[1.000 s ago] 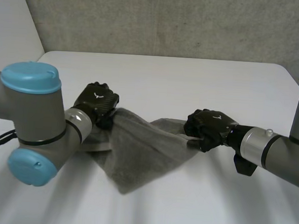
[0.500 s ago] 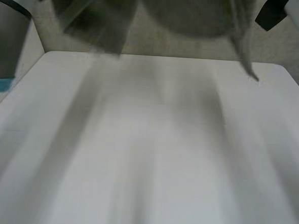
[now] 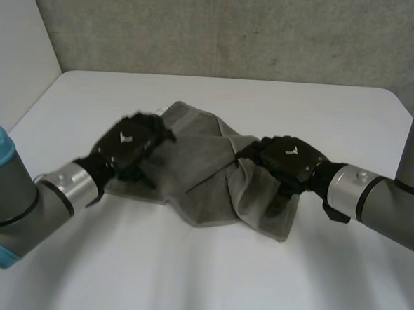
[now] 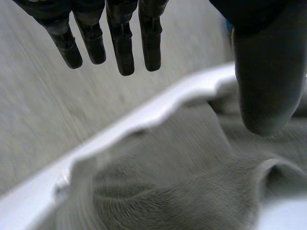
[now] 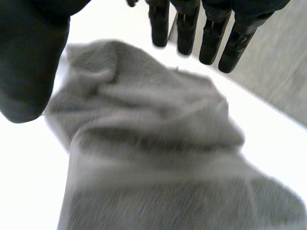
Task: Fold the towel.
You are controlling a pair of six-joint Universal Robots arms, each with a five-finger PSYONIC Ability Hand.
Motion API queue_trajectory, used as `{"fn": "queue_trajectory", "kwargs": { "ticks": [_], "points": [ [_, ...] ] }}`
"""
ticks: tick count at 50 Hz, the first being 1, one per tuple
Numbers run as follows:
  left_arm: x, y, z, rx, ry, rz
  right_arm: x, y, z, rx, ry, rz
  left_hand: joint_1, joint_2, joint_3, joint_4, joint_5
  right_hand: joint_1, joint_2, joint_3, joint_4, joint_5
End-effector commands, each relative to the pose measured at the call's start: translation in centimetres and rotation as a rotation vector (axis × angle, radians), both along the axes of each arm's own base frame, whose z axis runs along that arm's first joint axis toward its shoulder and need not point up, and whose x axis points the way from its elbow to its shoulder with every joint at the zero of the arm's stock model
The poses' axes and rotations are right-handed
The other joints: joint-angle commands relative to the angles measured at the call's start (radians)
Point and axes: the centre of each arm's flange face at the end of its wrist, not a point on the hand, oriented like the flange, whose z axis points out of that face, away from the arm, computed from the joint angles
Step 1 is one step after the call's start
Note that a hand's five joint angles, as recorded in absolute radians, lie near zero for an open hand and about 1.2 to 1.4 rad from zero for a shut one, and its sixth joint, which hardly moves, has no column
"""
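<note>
A grey towel (image 3: pixel 199 175) lies rumpled in a heap on the white table (image 3: pixel 207 274), with folds running across its middle. My left hand (image 3: pixel 130 145) hovers over the heap's left end. In the left wrist view its fingers (image 4: pixel 122 43) are straight and spread from the thumb, with the towel (image 4: pixel 182 182) loose beneath the palm. My right hand (image 3: pixel 285 160) is over the heap's right end. Its fingers (image 5: pixel 211 33) are straight too, and the towel (image 5: pixel 153 143) lies free below them. Neither hand holds cloth.
A grey wall (image 3: pixel 236 30) rises behind the table's far edge. Bare table surface stretches in front of the towel and to both sides of it.
A second ago both hands were shut on the towel's ends near the table. They swung it up high, and now it lies dropped in a heap with both hands opened.
</note>
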Motion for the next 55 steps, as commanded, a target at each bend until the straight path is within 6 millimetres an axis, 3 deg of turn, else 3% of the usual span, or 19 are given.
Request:
{"fn": "queue_trajectory", "kwargs": {
  "ticks": [1,7,19,25,27,32,38,50,55],
  "points": [
    [0.6,0.8,-1.3,0.028,-0.156,-0.017,-0.5,-0.3,0.0,0.019,0.016,-0.067,-0.107,-0.063,-0.049,-0.056,-0.025,-0.201,-0.277,-0.041,-0.067,-0.061],
    [0.6,0.9,-0.2,-0.003,-0.149,-0.016,-0.5,0.9,1.3,0.079,-0.078,-0.118,-0.107,-0.063,-0.049,-0.056,-0.025,-0.201,-0.277,-0.041,-0.067,-0.061],
    [0.9,1.7,0.4,-0.007,-0.161,0.021,-1.6,2.1,0.3,0.039,-0.142,-0.280,-0.095,-0.051,-0.049,-0.056,-0.013,-0.201,-0.277,-0.041,-0.067,-0.061],
    [1.4,1.7,-0.5,0.021,-0.208,0.139,0.6,3.3,-0.6,0.004,-0.156,-0.202,-0.089,-0.045,-0.049,-0.056,-0.007,-0.189,-0.265,-0.041,-0.067,-0.061],
    [1.3,2.0,-0.6,0.025,-0.217,0.153,2.1,3.4,-1.4,-0.009,-0.126,-0.139,-0.089,-0.045,-0.049,-0.056,-0.007,-0.186,-0.262,-0.041,-0.067,-0.061],
    [0.8,2.6,-0.8,0.035,-0.226,0.224,3.5,3.3,-2.5,-0.087,-0.006,-0.036,-0.089,-0.045,-0.049,-0.056,-0.007,-0.169,-0.245,-0.041,-0.067,-0.061],
    [0.4,3.0,-0.3,0.044,-0.190,0.252,4.4,2.9,-4.3,-0.134,0.207,0.076,-0.089,-0.045,-0.049,-0.056,-0.007,0.025,-0.052,-0.041,-0.067,-0.010],
    [-0.2,3.0,0.5,0.034,-0.115,0.254,5.7,1.7,-5.4,-0.264,0.317,0.124,-0.086,-0.042,-0.049,-0.056,-0.005,0.078,0.002,-0.041,-0.067,0.043],
    [-0.2,3.1,0.1,0.045,-0.111,0.254,6.3,1.4,-5.9,-0.347,0.332,0.150,-0.086,-0.042,-0.049,-0.056,-0.005,0.374,0.298,-0.041,-0.067,0.340]
  ]
}}
